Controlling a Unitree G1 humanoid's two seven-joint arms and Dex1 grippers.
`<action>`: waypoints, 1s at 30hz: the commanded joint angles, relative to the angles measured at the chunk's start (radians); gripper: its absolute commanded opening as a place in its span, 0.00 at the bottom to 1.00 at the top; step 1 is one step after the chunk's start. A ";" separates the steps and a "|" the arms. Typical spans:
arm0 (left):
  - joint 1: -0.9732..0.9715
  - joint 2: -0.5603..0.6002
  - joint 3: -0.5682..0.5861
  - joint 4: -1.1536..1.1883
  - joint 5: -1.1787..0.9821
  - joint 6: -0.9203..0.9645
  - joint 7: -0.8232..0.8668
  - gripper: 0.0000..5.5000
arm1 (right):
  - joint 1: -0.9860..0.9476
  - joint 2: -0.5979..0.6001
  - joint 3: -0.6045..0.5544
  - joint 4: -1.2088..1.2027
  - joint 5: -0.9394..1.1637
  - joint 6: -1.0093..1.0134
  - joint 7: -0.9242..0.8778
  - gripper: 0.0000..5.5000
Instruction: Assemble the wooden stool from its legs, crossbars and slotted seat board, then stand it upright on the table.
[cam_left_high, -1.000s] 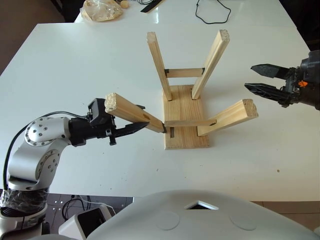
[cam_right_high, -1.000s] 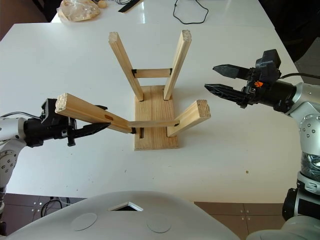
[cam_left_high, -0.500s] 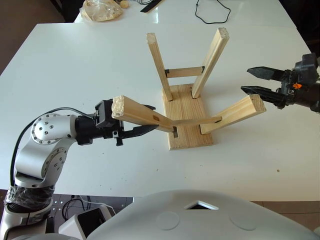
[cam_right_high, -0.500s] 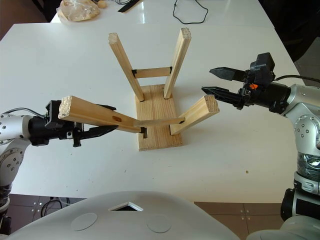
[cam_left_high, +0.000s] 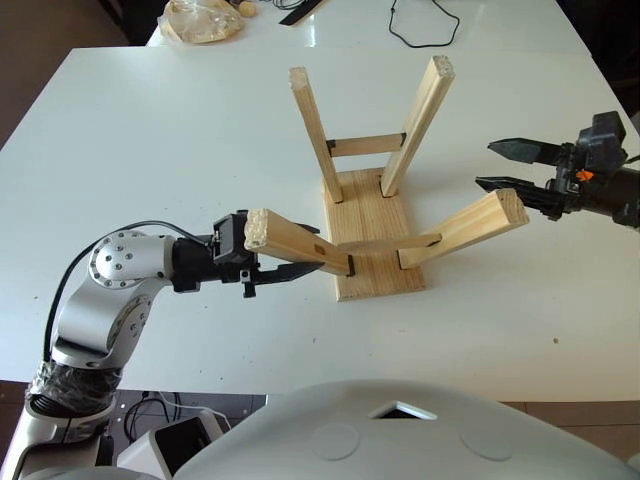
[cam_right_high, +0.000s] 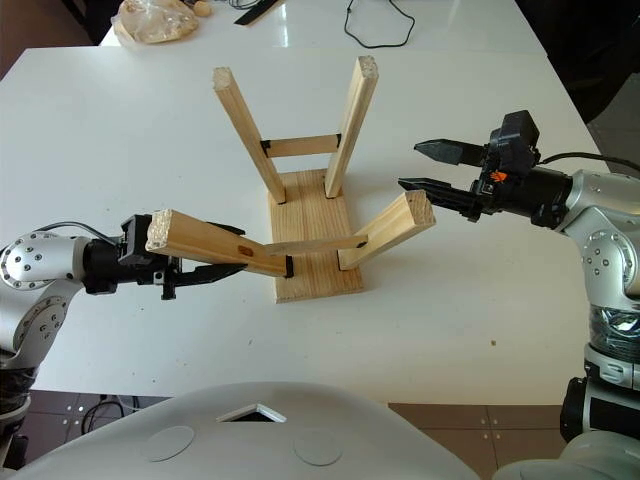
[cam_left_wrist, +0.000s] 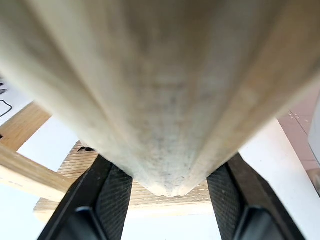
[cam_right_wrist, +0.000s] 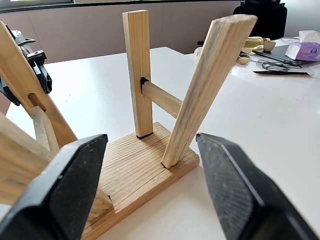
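The board lies flat on the table with two far legs upright in it. The left gripper clamps the tilted near-left leg, whose foot meets the board. The right gripper, fingers apart, sits just beside the top end of the near-right leg.

No text, numbers or signs legible anywhere — seat board is bare wood, no markings. Purple packet at the back — any print on it too small to make out.
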 joint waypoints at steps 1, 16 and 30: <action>-0.025 0.053 -0.046 0.034 0.061 0.069 -0.001 0.37 | 0.011 0.009 0.005 -0.018 -0.020 -0.019 -0.011 0.59; -0.098 0.098 -0.190 0.049 0.135 0.149 0.043 0.37 | 0.032 0.028 0.037 -0.038 -0.055 -0.048 -0.024 0.59; -0.192 0.085 -0.304 0.068 0.268 0.213 0.225 0.37 | 0.052 0.052 0.041 -0.073 -0.054 -0.045 -0.054 0.59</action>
